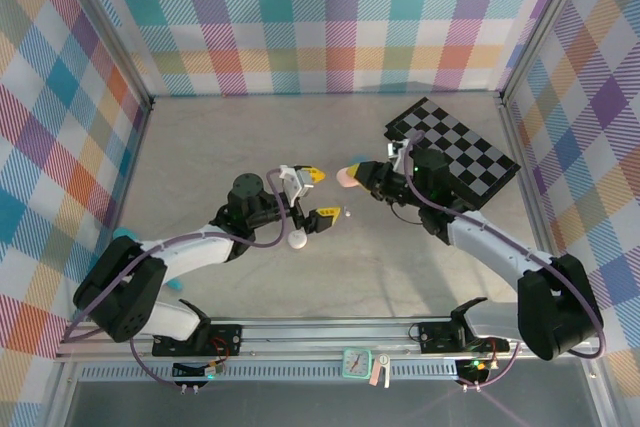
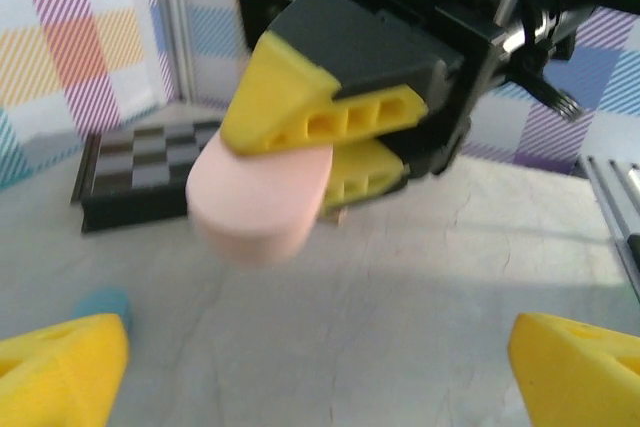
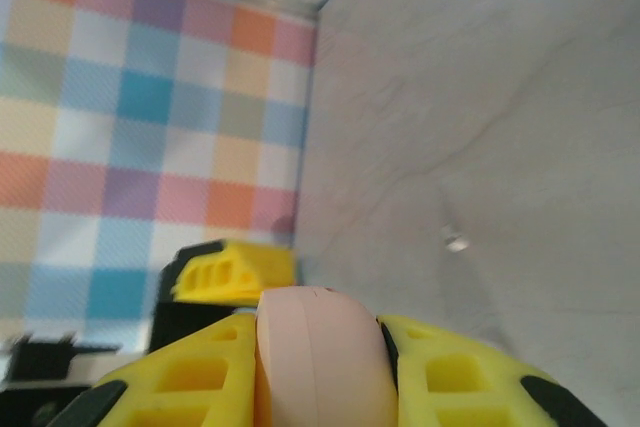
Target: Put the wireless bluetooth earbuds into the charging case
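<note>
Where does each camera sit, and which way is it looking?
Top: above and behind the arms, looking down at the table, left tool and right tool.
Left wrist: on the left arm, facing the right tool gripping the pink case; own fingertips at the bottom corners.
Right wrist: on the right arm, looking past own fingers toward the left tool.
Shared: all see the pink case.

Charging case (image 3: 320, 357), lower part off-frame

No legible text or labels anywhere.
</note>
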Available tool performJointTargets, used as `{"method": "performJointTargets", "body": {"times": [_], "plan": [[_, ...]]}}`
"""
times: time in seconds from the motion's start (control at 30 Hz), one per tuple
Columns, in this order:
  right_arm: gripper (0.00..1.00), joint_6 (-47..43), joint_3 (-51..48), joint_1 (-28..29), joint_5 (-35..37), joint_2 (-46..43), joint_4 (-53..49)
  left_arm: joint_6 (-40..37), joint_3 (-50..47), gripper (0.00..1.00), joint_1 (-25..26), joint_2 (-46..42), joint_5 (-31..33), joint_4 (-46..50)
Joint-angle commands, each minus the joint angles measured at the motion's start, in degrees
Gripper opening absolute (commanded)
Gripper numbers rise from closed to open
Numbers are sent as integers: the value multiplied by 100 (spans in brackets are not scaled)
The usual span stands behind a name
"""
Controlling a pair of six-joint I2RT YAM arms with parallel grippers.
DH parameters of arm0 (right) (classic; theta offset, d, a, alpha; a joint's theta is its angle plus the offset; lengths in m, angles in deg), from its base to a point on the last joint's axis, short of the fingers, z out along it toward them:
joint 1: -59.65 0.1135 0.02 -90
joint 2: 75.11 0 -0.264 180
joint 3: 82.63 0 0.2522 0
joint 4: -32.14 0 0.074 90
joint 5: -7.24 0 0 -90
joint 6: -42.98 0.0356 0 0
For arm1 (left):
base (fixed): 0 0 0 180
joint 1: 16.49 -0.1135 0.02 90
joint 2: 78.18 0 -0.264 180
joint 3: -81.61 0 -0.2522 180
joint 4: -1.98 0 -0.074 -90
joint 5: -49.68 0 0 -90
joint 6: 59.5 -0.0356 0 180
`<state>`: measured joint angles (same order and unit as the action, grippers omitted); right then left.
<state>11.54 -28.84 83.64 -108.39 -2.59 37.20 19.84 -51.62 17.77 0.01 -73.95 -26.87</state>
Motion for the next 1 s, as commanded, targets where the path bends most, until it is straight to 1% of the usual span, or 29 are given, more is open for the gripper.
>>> {"method": "performJointTargets", "body": {"times": [0.0, 0.13, 0.27, 0.4, 0.5, 0.53, 0.63, 0.77, 0.83, 0.87, 0.97], "plan": [[22, -727, -113, -327, 458, 251, -494, -552, -77, 100, 104, -437, 694, 1504], [22, -918, -120, -754, 612, 891, -383, -678, 55, 100, 309, -767, 1578, 2846], [24, -961, 23, -981, 546, 1578, -158, -316, 193, 100, 436, -923, 2316, 3698], [26, -1111, 236, -1058, 621, 2113, -184, 156, 355, 100, 528, -981, 2777, 4330], [29, -1252, 370, -1110, 751, 2412, -302, 532, 489, 100, 582, -950, 2993, 4731], [31, -1290, 406, -1130, 780, 2458, -343, 629, 529, 100, 606, -932, 3047, 4825], [42, -1483, 492, -1183, 954, 2529, -543, 990, 695, 100, 667, -822, 3248, 5116], [56, -1836, 620, -1262, 1197, 2372, -955, 1405, 985, 100, 678, -643, 3442, 5557], [63, -2027, 671, -1293, 1364, 2212, -1202, 1321, 1190, 100, 675, -541, 3366, 5803], [67, -2170, 706, -1299, 1456, 2106, -1335, 1216, 1288, 100, 678, -496, 3326, 6149], [77, -2607, 730, -1300, 1710, 1687, -1734, 559, 1703, 100, 674, -345, 3227, 6805]]}}
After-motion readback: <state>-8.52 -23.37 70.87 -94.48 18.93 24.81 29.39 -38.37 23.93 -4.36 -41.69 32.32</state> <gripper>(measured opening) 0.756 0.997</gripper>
